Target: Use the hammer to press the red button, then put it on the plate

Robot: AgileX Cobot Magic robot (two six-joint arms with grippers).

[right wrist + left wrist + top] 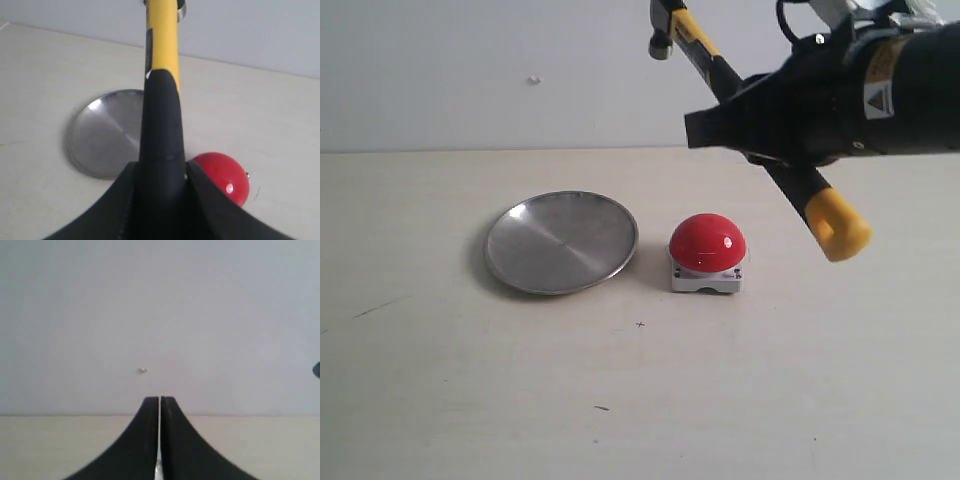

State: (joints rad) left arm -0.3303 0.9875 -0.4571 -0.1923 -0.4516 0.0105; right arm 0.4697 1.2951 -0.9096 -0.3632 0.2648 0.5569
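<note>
Two grippers are accounted for, but only the right gripper (705,128) is seen in the exterior view. Its jaws are clamped on the black grip of the hammer (718,70), which is held in the air, clear of the table (470,400). The hammer is tilted: its dark head is raised towards the top edge of the exterior view, against the pale wall (440,70), while the yellow butt end hangs lower, to the right of the red button (708,243) and apart from it. In the right wrist view the handle is seen running out from between the jaws, with the head cut off at the frame's edge, so how the head is turned cannot be made out.

The red button is set on its small grey-white base on the table, just beside the plate (500,250), which lies to its left in the exterior view with a narrow gap between them.

The left gripper (159,402) is shown with its jaws pressed together on nothing, pointed at the wall.
</note>
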